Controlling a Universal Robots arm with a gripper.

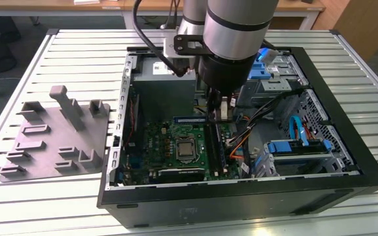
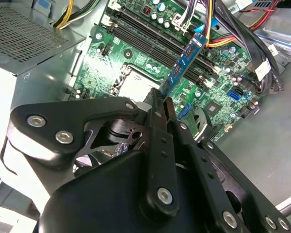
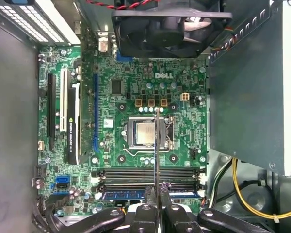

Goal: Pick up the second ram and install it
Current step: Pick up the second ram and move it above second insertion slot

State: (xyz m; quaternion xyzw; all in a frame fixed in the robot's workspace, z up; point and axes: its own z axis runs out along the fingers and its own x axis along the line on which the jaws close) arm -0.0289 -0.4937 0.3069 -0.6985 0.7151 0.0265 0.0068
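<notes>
Black jointed metal jaws of my gripper (image 2: pixel 161 101) clenched the second ram (image 2: pixel 184 64) — a slim, flat, blue board — over the chip-studded green motherboard (image 3: pixel 111 104).

The arm (image 1: pixel 238 24) drops steeply from the top of the exterior view. Its thick grey section ends in a black wrist (image 1: pixel 222 73) that points almost straight down, and the gripper (image 1: pixel 224 114) hangs upright beneath it. In the second wrist view the two black fingers (image 2: pixel 156 121) lie drawn close together (only a sliver apart), pinching one end of the second ram (image 2: pixel 184 63). In the first wrist view the fingers (image 3: pixel 166 208) flank its thin edge.
</notes>
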